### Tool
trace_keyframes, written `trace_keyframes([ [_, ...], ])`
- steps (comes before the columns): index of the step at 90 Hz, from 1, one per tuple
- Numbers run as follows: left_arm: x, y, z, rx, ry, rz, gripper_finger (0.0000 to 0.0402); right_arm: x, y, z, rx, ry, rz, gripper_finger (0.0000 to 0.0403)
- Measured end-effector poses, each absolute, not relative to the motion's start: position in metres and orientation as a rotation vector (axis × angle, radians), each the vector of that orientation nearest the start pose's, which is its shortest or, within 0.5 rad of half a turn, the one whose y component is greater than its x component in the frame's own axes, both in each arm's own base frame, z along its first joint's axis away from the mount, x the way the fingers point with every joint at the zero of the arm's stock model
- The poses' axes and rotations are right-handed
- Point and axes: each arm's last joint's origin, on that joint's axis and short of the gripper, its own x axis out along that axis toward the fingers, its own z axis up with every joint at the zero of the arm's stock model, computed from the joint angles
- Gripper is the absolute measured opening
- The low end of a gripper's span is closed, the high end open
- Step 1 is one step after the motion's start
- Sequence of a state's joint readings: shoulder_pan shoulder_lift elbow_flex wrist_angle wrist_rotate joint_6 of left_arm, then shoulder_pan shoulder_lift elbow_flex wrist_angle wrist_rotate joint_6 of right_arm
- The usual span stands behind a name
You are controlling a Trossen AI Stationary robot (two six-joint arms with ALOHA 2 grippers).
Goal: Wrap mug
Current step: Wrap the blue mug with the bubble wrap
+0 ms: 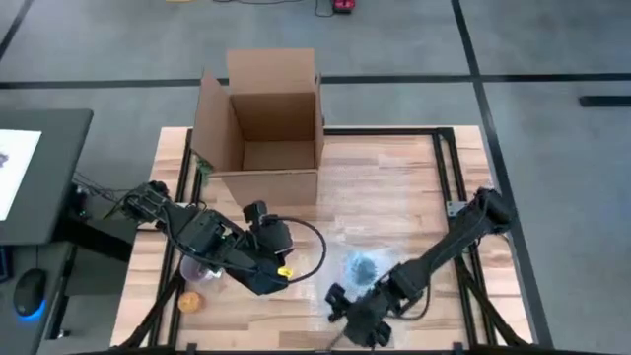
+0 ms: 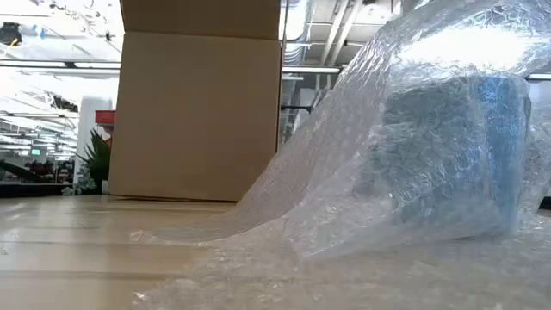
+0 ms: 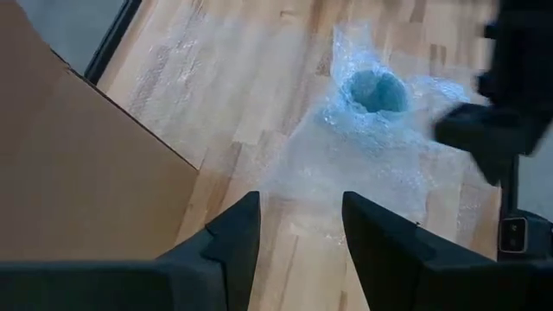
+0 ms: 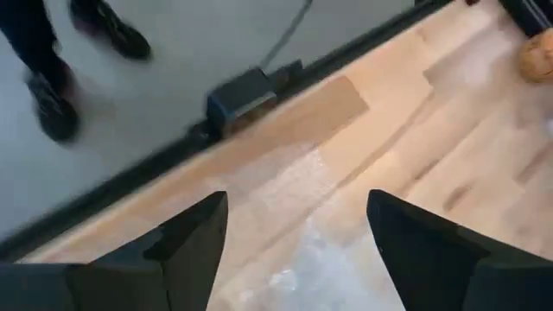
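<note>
Bubble wrap [image 2: 362, 181] around blue mug [image 2: 448, 155], unlabelled; left gripper [image 3: 294, 229] and right gripper [image 4: 298, 229] both agape.

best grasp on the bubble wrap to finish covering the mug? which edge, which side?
Probably the loose flat edge of the bubble wrap nearest the left hand. The blue mug sits upright and mouth-open, with the sheet bunched around it, so that flat edge is the free part. Come in low from the left; the right hand is open at the front edge.
</note>
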State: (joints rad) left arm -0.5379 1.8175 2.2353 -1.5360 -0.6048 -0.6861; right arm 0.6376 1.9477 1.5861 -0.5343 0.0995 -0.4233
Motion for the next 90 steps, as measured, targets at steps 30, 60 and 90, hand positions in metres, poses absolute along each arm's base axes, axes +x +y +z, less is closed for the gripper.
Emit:
trace_keyframes([
  [30, 0.291, -0.145, 0.431, -0.003, 0.859, 0.372, 0.0146, 0.376, 0.267, 0.204, -0.922, 1.235, 0.505, 0.027],
  [60, 0.29, -0.145, 0.431, 0.019, 0.863, 0.361, 0.0146, 0.369, 0.267, 0.2, -0.777, 1.389, 0.301, 0.0127],
  [90, 0.291, -0.144, 0.432, 0.037, 0.854, 0.375, 0.0146, 0.34, 0.289, 0.208, -0.71, 1.451, 0.292, 0.0004],
])
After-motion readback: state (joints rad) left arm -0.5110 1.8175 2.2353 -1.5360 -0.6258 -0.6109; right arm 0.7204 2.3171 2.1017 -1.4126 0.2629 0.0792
